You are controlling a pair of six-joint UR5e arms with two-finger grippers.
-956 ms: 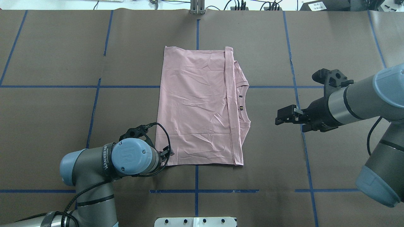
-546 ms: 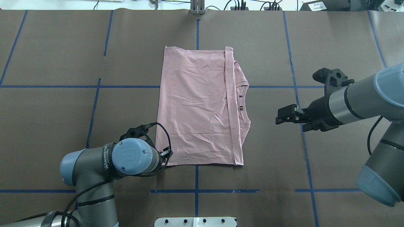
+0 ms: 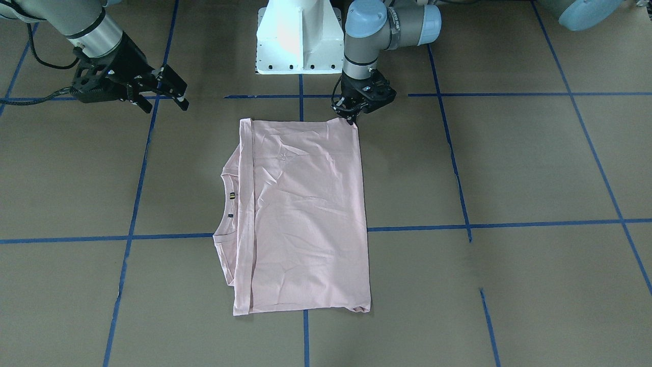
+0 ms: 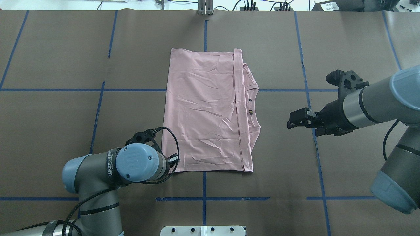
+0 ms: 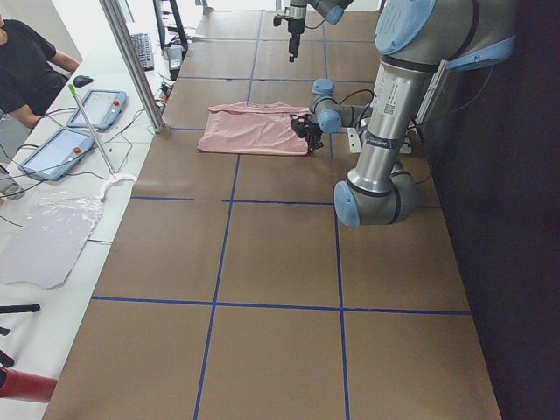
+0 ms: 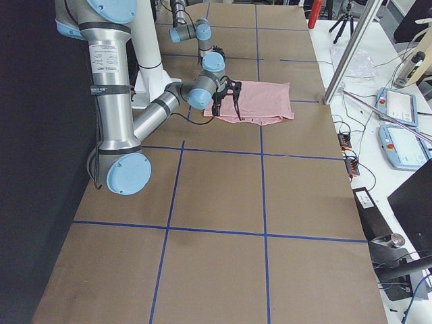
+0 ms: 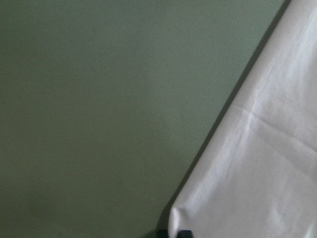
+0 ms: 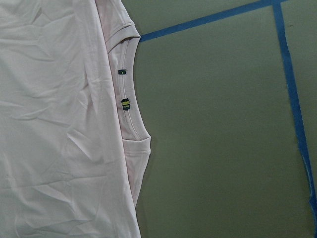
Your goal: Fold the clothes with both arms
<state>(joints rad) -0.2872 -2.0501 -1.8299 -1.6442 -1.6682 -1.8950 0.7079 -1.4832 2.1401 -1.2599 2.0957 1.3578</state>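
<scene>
The pale pink T-shirt (image 4: 206, 111) lies flat on the brown table, folded over with its hem strip beside the collar (image 8: 126, 104); no print shows. My left gripper (image 3: 351, 116) is down at the shirt's corner nearest the robot on my left side. It looks shut on that corner; the left wrist view shows the puckered cloth tip (image 7: 173, 218) at a dark fingertip. From overhead, the left arm's wrist (image 4: 139, 164) covers most of this gripper. My right gripper (image 4: 288, 120) hovers open and empty to the right of the collar, apart from the cloth.
The white pedestal base (image 3: 300, 41) stands at the robot's edge of the table. Blue tape lines (image 4: 205, 183) cross the brown cover. A person (image 5: 26, 61) sits at a side bench with tablets (image 5: 52, 153) beyond the far edge.
The left wrist has barely moved at the shirt's corner. The right gripper has stayed in place, away from the collar. The shirt lies as before.
</scene>
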